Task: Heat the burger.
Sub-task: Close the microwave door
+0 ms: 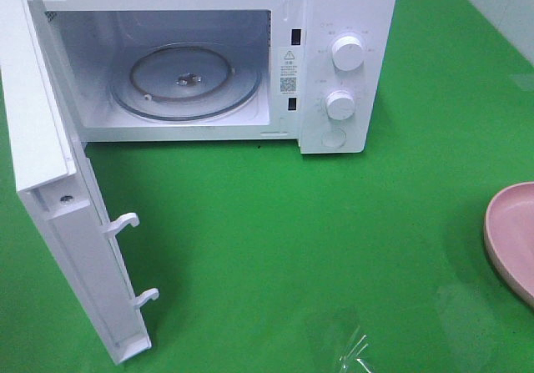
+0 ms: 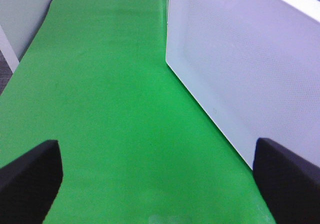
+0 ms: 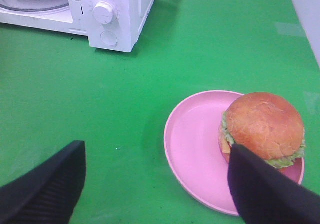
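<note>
Pink plate (image 3: 192, 149) holding burger (image 3: 262, 126) at rim, microwave (image 1: 346, 64) door (image 1: 62, 214) wide open

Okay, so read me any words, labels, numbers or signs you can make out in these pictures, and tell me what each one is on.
No text can be read in any view.
Sticker on the frame beside the microwave opening: a warning triangle and a square code show, but the print is too small to read.
Marks around the upper knob and lower knob: too small and blurred.
Burger and pink plate: no writing.
</note>
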{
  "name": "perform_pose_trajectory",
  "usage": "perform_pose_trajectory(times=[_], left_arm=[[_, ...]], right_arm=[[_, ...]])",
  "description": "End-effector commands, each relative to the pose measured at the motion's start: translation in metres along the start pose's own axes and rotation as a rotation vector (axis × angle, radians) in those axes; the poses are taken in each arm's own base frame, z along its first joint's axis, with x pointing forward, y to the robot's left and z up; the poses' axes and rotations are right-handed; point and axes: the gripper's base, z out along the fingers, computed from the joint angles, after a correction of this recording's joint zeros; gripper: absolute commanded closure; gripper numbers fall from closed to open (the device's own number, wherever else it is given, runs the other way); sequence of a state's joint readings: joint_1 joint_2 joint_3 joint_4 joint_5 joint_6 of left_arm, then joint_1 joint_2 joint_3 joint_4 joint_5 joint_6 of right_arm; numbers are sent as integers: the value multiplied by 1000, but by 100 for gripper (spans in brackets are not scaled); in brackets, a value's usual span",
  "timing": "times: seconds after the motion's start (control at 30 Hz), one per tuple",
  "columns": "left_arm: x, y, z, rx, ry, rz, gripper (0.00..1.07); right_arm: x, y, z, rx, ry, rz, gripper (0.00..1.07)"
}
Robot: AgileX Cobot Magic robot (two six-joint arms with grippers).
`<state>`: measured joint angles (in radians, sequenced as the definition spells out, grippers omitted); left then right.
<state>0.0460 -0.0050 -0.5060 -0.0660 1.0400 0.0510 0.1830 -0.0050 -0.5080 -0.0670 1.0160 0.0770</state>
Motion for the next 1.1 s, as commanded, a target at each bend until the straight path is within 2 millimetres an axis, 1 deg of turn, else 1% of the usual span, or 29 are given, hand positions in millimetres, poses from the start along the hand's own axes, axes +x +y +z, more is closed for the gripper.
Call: perform_pose_trajectory(times=[0.03, 0.07, 0.1, 0.13, 0.17, 0.23, 0.27, 0.3, 0.33, 0.37, 0.4, 0.47, 0.5, 0.53, 0.57, 0.6, 0.63, 0.67, 0.7, 0.73, 0.77, 0.8, 0.83, 0.87, 0.9, 0.93, 1.03, 1.1], left_arm=[[-6, 0, -7, -6, -80, -24, 16], [-11, 0, -9, -8, -130, -41, 23], [-11, 0, -9, -8, -130, -41, 23], [-13, 0, -9, -8, -157, -49, 27], [-13, 0, -9, -8, -157, -49, 27], [-24, 1, -6, -11, -224, -44, 45], [-24, 1, -6, -11, -224, -44, 45], [-28, 2, -1, -15, -234, -44, 54], [-28, 2, -1, -15, -234, -44, 54], [-30, 2, 2, -17, -236, -37, 59], [-30, 2, 2, -17, -236, -37, 59], [-37, 5, 18, -34, -230, -25, 79], [-37, 5, 18, -34, -230, -25, 79], [-40, 6, 28, -45, -207, -17, 93], [-40, 6, 28, -45, -207, -17, 93], [-40, 7, 34, -50, -194, -12, 100], [-40, 7, 34, -50, -194, -12, 100], [-39, 8, 45, -55, -175, -8, 107], [-39, 9, 56, -57, -181, -6, 107], [-39, 9, 56, -57, -181, -6, 107], [-38, 9, 67, -57, -192, -9, 107], [-38, 9, 67, -57, -192, -9, 107], [-38, 10, 73, -58, -206, -12, 107], [-36, 11, 83, -58, -230, -13, 107], [-36, 11, 83, -58, -230, -13, 107], [-36, 11, 91, -58, -274, -18, 107], [-36, 11, 96, -56, -290, -27, 107], [-36, 13, 113, -57, -322, -58, 107]], right_arm=[[1, -1, -3, 10, -34, 4, 32], [1, -1, -3, 10, -34, 4, 32], [1, -1, -3, 10, -34, 4, 32], [1, -1, -3, 10, -34, 4, 32], [1, -1, -3, 10, -34, 4, 32], [1, -1, -3, 10, -34, 4, 32], [1, -1, -3, 10, -34, 4, 32], [1, -1, -3, 10, -34, 4, 32], [1, -1, -3, 10, -34, 4, 32], [1, -1, -3, 10, -34, 4, 32], [1, -1, -3, 10, -34, 4, 32], [1, -1, -3, 10, -34, 4, 32], [1, -1, -3, 10, -34, 4, 32], [1, -1, -3, 10, -34, 4, 32], [1, -1, -3, 10, -34, 4, 32], [1, -1, -3, 10, -34, 4, 32], [1, -1, -3, 10, -34, 4, 32], [1, -1, -3, 10, -34, 4, 32], [1, -1, -3, 10, -34, 4, 32], [1, -1, -3, 10, -34, 4, 32], [1, -1, -3, 10, -34, 4, 32], [1, -1, -3, 10, -34, 4, 32], [1, -1, -3, 10, -34, 4, 32], [1, -1, -3, 10, -34, 4, 32], [1, -1, -3, 10, -34, 4, 32], [1, -1, -3, 10, -34, 4, 32], [1, -1, -3, 10, -34, 4, 32], [1, -1, -3, 10, -34, 4, 32]])
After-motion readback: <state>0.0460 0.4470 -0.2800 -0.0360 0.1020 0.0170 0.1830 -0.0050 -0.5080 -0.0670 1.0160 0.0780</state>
